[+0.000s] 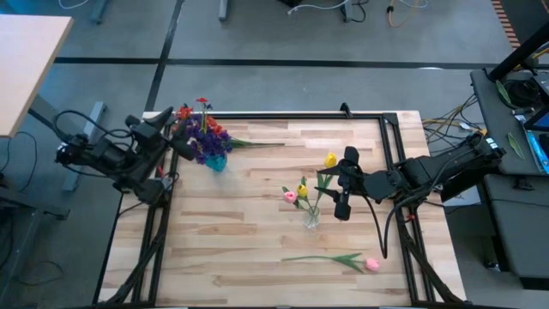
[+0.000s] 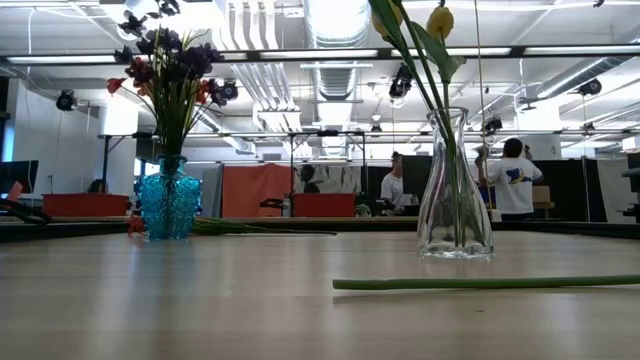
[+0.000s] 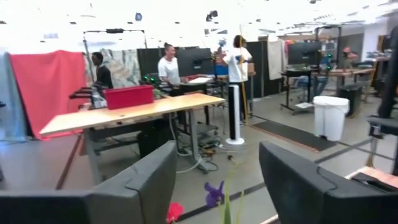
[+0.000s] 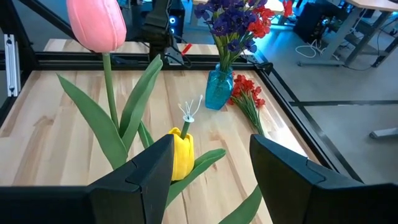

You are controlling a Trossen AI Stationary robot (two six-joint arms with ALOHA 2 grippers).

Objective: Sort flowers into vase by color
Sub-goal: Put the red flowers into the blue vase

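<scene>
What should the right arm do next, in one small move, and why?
Probably swing the right pincer toward the loose pink tulip lying on the table and line up over its stem. The pincer is open beside the clear vase, which already holds another pink tulip.

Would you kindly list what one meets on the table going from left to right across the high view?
Left end effector → blue vase with red and purple flowers → clear vase with pink and yellow tulips → right end effector → pink tulip lying flat.

Open-plan lab/workshop: exposed ceiling ducts (image 2: 335,30), long workbench (image 3: 134,112), cables on floor (image 1: 446,124), people (image 3: 169,62) at stations.
</scene>
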